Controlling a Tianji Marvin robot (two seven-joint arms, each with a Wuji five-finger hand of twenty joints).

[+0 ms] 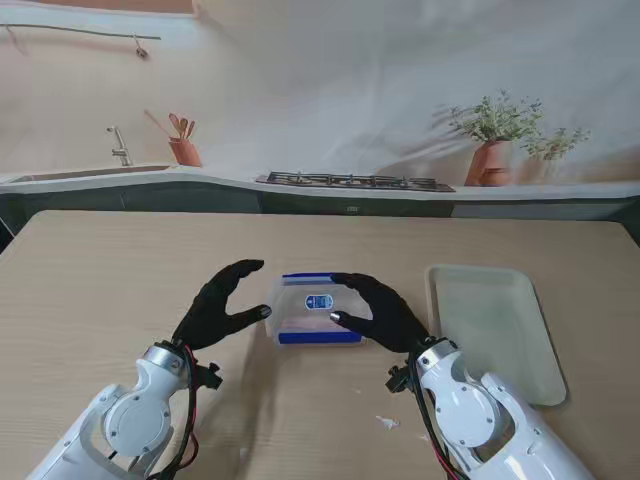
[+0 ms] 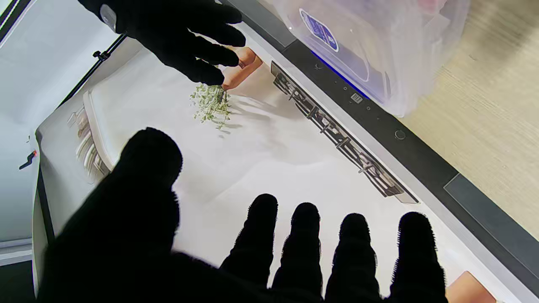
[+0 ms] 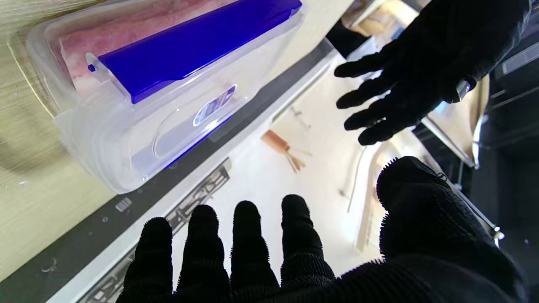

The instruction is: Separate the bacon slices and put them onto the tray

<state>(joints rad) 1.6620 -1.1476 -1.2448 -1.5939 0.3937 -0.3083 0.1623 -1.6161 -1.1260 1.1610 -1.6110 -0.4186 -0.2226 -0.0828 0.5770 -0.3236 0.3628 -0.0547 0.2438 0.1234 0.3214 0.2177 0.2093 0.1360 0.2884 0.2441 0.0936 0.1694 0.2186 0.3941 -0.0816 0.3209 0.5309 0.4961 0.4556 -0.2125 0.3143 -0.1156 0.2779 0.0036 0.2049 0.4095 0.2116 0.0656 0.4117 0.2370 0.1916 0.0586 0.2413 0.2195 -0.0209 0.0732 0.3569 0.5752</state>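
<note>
Robot hand [image 1: 383,312] partly hides bacon box [image 1: 310,308].

Layout: lidded box mid-table, one hand either side, tray to the right.

Clear plastic lidded container with blue clips [image 1: 318,309] sits on the pale wood-grain table [image 1: 100,290]. Black-gloved left hand [image 1: 220,305] lies just left of it, black-gloved right hand [image 1: 380,312] at its right end. Pale rectangular plastic tray [image 1: 495,325] lies right of the right hand. Pink bacon slices [image 3: 126,25] inside the container.
</note>
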